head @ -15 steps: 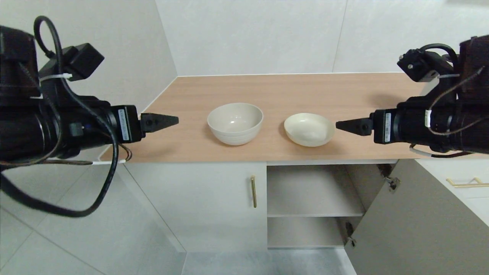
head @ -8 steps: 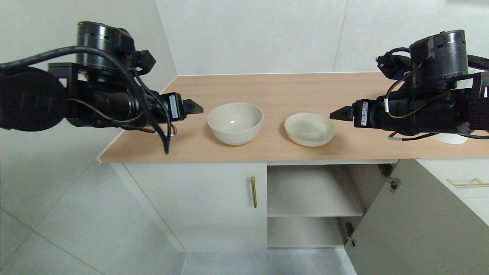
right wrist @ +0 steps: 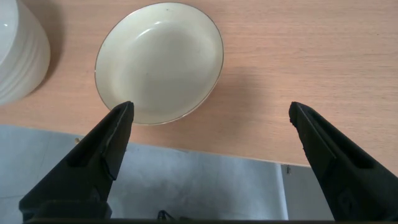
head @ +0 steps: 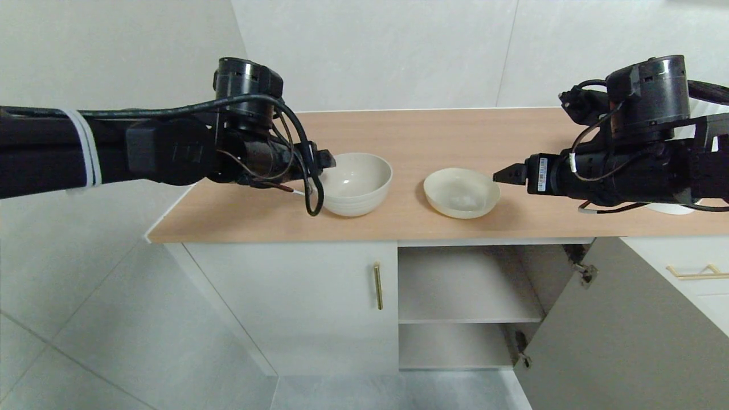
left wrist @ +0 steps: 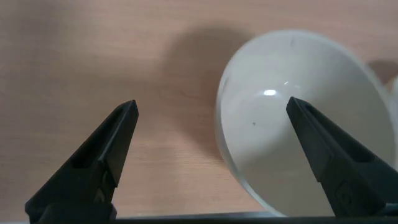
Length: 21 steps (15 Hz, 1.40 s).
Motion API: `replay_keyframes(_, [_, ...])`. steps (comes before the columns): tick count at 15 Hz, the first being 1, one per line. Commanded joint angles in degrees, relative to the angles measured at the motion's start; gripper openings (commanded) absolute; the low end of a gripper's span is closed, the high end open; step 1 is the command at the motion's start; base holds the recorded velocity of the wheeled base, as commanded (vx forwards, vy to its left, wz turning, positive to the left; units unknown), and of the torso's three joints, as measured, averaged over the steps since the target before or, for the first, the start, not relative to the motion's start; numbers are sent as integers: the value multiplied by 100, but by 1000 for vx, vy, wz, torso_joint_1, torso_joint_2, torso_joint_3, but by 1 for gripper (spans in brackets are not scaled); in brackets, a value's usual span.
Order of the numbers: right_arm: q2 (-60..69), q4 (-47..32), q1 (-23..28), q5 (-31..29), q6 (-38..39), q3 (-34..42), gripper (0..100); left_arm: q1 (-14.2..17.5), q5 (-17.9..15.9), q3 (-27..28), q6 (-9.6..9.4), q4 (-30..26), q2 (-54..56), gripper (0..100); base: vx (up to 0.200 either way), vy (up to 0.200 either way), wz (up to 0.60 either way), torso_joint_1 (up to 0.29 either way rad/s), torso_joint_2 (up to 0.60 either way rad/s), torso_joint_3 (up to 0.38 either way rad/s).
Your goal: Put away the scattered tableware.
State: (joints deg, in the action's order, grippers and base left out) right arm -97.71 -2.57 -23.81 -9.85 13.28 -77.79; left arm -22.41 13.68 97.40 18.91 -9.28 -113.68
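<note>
Now the left gripper [left wrist: 211,101] has swung in to the bowl [left wrist: 292,143], jaws spread astride its near rim, ready to pinch. The right gripper [right wrist: 211,105], also spread, barely moved; the dish [right wrist: 158,62] lies just ahead.

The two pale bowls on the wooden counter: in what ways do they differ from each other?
The deep greyish-white bowl stands taller, with steep walls; the shallow cream bowl is low and flat. The deep bowl has faint ridges around its lower wall; the shallow one looks smooth. Both are empty and rest on the wooden counter.
</note>
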Motion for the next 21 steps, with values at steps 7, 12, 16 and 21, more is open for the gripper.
replay_keyframes(7, [-11, 2, -1, 1, -9, -8, 100, -159, 3, -28, 16, 14, -120, 0, 0, 0, 0, 0, 0, 0])
replay_keyframes(12, [-135, 2, -1, -17, -18, -43, 100, -185, -32, -485, 307, 22, 487, 0, 0, 0, 0, 0, 0, 0])
replay_keyframes(16, [-741, 2, -36, -711, 0, -351, 100, -185, -902, -2507, 465, 506, 2333, 0, 0, 0, 0, 0, 0, 0])
replay_keyframes(21, [-1356, 11, -98, -1080, 290, -747, 100, -185, -1807, -4440, 289, 1710, 3651, 0, 0, 0, 0, 0, 0, 0])
